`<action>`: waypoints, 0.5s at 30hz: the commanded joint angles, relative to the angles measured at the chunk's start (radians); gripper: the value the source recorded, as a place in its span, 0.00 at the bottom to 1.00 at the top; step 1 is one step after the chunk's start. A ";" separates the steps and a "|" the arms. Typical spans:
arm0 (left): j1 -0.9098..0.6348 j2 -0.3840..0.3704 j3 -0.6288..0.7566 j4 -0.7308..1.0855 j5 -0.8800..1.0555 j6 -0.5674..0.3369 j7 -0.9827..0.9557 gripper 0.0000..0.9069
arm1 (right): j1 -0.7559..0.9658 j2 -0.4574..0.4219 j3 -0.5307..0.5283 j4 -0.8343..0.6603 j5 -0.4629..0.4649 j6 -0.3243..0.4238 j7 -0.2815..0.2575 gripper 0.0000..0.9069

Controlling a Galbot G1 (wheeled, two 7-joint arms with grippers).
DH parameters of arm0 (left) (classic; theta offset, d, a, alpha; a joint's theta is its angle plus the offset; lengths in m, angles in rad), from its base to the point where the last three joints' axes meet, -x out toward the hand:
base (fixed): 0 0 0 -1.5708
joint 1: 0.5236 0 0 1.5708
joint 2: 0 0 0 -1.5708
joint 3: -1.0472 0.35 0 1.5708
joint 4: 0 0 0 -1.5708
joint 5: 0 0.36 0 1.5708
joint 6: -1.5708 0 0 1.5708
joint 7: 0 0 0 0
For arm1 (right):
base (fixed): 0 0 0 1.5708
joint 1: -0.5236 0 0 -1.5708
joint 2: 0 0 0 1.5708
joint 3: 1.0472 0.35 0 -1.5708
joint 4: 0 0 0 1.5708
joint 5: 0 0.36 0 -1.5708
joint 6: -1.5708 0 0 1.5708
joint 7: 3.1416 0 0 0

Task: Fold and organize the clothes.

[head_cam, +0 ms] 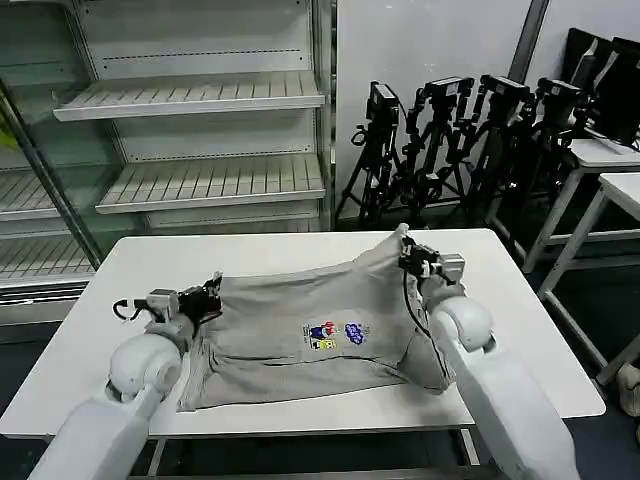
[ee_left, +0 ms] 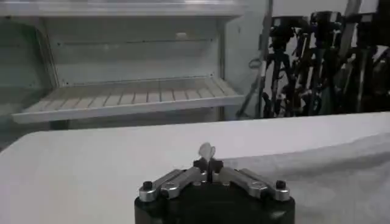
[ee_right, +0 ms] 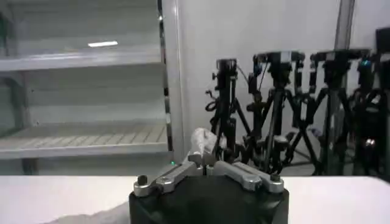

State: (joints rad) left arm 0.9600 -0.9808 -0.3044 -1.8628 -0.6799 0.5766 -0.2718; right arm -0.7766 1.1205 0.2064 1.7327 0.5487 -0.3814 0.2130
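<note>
The light grey T-shirt (head_cam: 300, 330) lies spread across the white table (head_cam: 130, 270), its small blue, red and yellow print (head_cam: 335, 334) facing up. My left gripper (head_cam: 212, 293) is shut on the shirt's left far corner, well above the table; a nub of cloth (ee_left: 206, 150) pokes out between its fingers. My right gripper (head_cam: 407, 252) is shut on the right far corner and holds it lifted, so the fabric rises in a peak; a bunch of cloth (ee_right: 201, 141) sticks up from its tips.
Empty white shelving (head_cam: 200, 130) stands behind the table on the left. Several black camera tripods (head_cam: 470, 140) crowd the back right. Another white table (head_cam: 610, 170) stands at the far right. Bare tabletop lies beyond the shirt's far edge.
</note>
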 commanded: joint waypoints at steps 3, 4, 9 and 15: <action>0.245 0.029 -0.066 -0.182 0.056 -0.001 0.011 0.02 | -0.245 -0.064 0.068 0.226 -0.031 0.009 -0.005 0.00; 0.267 0.029 -0.072 -0.189 0.071 -0.001 0.015 0.02 | -0.282 -0.064 0.079 0.243 -0.033 0.005 -0.008 0.00; 0.347 0.025 -0.088 -0.217 0.121 -0.003 0.022 0.01 | -0.385 -0.053 0.100 0.261 -0.071 0.005 -0.017 0.00; 0.366 0.013 -0.080 -0.212 0.158 -0.002 0.023 0.02 | -0.412 -0.027 0.089 0.244 -0.080 -0.059 -0.011 0.61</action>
State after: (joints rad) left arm 1.2210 -0.9735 -0.3654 -2.0225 -0.5742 0.5745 -0.2519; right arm -1.0729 1.1018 0.2713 1.9167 0.4891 -0.4132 0.2049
